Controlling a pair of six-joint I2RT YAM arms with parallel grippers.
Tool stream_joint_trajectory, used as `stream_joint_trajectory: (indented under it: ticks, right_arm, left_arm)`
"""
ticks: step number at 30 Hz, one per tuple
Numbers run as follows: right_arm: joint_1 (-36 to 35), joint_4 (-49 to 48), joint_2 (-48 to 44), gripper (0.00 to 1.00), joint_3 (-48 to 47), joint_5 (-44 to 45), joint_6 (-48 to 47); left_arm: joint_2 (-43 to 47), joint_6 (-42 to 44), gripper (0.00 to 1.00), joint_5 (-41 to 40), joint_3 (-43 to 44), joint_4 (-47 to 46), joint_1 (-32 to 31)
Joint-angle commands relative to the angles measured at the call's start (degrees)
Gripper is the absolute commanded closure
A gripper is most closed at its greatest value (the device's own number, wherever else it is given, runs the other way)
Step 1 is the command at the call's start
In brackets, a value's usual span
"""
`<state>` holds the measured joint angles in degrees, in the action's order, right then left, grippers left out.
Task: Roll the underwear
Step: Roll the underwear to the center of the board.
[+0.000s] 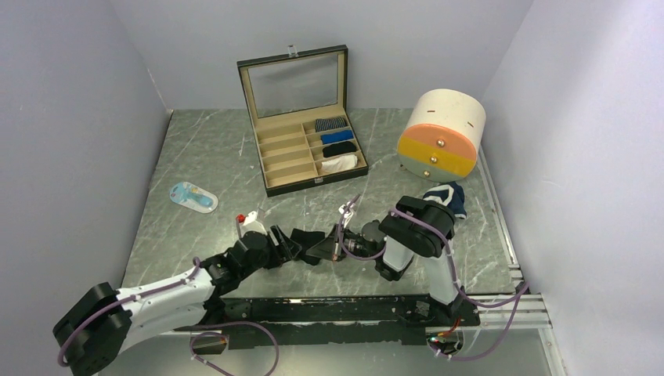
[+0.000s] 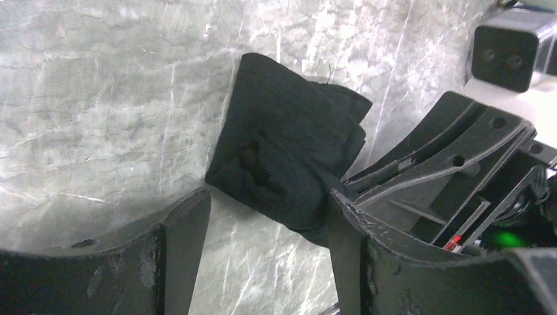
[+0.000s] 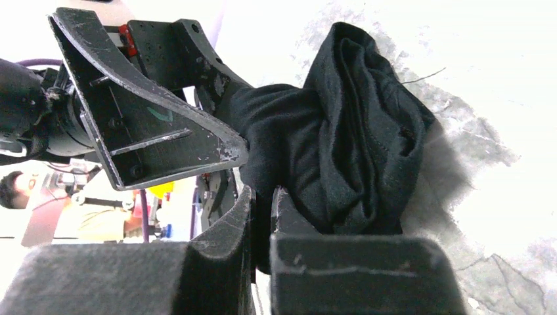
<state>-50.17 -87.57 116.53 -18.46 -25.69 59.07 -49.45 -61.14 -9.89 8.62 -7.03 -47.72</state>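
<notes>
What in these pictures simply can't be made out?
- Navy underwear: top view, mostly hidden behind the right arm.
- Black underwear: top view, left claw and right claw crowd it; how far it's rolled is unclear.
- Box contents: too small to identify.
- Right wrist view: table washed out by glare.

Navy underwear (image 1: pixel 452 193) half hidden behind right arm (image 1: pixel 424 227)

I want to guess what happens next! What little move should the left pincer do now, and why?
Probably close the left pincer on the black underwear. It stands open with the cloth's near edge right at its mouth, while the right pincer is shut on another edge, so both could then roll it.
</notes>
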Motion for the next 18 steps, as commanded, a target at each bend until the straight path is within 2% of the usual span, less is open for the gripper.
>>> stream_joint_trajectory:
  ticks: [1,4,7,9,15,18]
  right_arm:
    - [-0.1,5.9,3.9,1.0,3.4,0.9,2.0]
    - [0.0,5.6,3.8,0.98,3.7,1.0,2.1]
    - [0.1,6.9,3.0,0.93,3.5,0.9,1.2]
    - [0.1,7.9,1.9,0.89,3.7,1.2,0.4]
    - [0.1,13.9,-2.2,0.81,3.0,1.8,-3.3]
    - [0.1,16.4,-4.8,0.73,2.6,1.7,-5.8]
  left_arm:
    - [-3.1,-4.1,0.31,-3.1,0.3,-4.8,0.1]
    - [-4.4,-6.4,0.31,-4.2,0.1,-6.3,0.0]
    - [-6.5,-7.6,0.34,-5.7,1.7,-3.2,0.1]
    - [-8.7,-7.2,0.39,-6.0,2.8,-2.1,0.0]
    - [-18.4,-4.9,0.63,-5.7,7.2,0.5,0.0]
    - [-22.1,-4.3,0.66,-5.7,9.6,3.1,0.0]
